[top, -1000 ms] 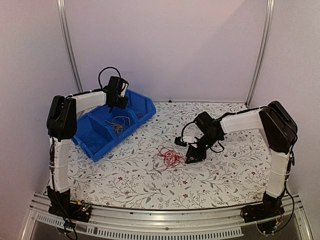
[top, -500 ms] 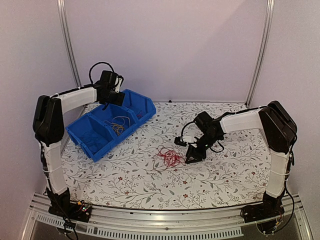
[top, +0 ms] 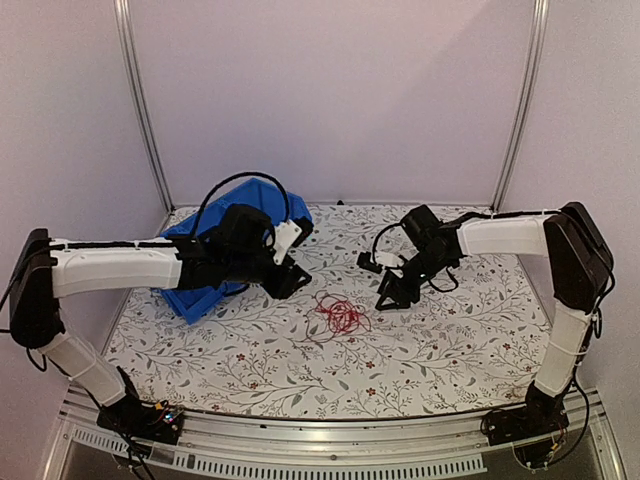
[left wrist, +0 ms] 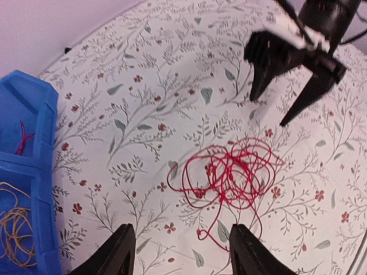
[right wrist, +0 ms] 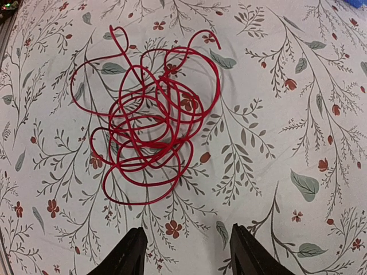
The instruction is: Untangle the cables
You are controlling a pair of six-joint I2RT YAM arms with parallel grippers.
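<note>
White worktop (top: 250, 360) printed with grey leaves and small red flowers, enclosed by plain pale walls, with the two arm bases bolted at its near edge.

Near the middle of the worktop lies the red cable (right wrist: 149, 132), a single thin wire coiled into a loose, flat tangle of overlapping loops, with two hooked free ends pointing away from the right wrist camera. It rests wholly on the cloth and nothing grips it.

The left claw (left wrist: 183, 252) stands to the left of the tangle. Its two dark fingers are spread wide and hold nothing; one loose end of the cable points toward the gap between them, and no finger touches the wire.

The right claw (top: 393, 295) stands just to the right of the tangle, tilted down toward the worktop. Its fingers are also spread wide, with only bare cloth between them. Whether the tips touch the cloth cannot be told.

At the far left, partly hidden behind the left arm, stands the blue bin (left wrist: 40, 143). One compartment holds an orange-yellow cable (left wrist: 14, 229) in a small loopy bundle; the next compartment holds a short red wire (left wrist: 23, 140).
</note>
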